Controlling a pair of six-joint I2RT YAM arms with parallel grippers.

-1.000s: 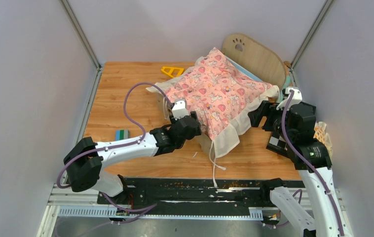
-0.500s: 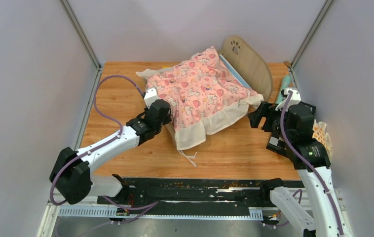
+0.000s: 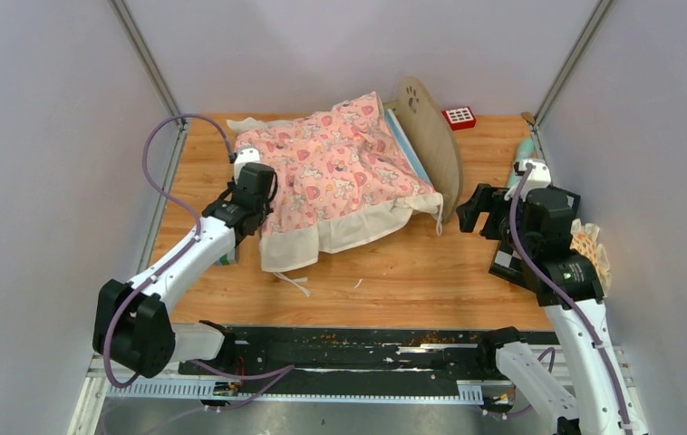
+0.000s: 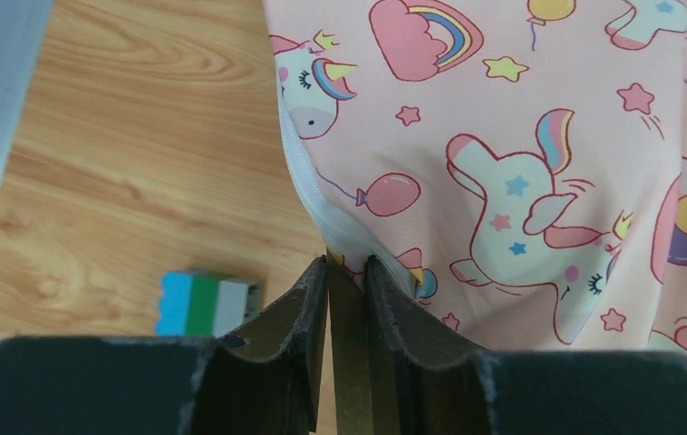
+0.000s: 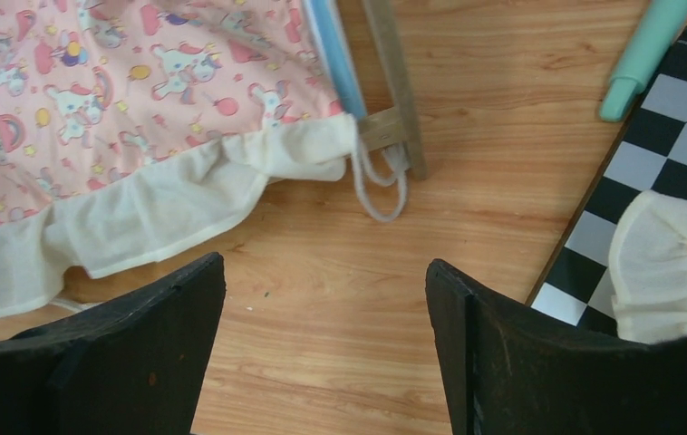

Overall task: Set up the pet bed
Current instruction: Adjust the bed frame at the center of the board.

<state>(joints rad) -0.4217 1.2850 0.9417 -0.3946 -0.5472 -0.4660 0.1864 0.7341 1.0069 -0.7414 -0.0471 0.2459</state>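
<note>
I'm looking down on a wood-grain table (image 3: 467, 272) boxed in by plain grey walls (image 3: 50, 136) at left, back and right, with slim metal posts (image 3: 145, 59) in both far corners. The light is even and the shadows soft.

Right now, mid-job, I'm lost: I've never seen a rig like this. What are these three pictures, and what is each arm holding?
You have two robot arms bolted at the near edge of a wooden table. The wide picture looks down from above and behind them. The other two come from a camera on each wrist, with that arm's own black fingers at the bottom. On the table stands the pet bed, covered by a pink unicorn quilt. The left gripper is closed at the bed's edge by the quilt's hem, with something thin and tan between its fingers; a small coloured block lies nearby. The right gripper is open and holds nothing. Near it are a checkered board, a frilled pillow and a mint-green stick.
</note>
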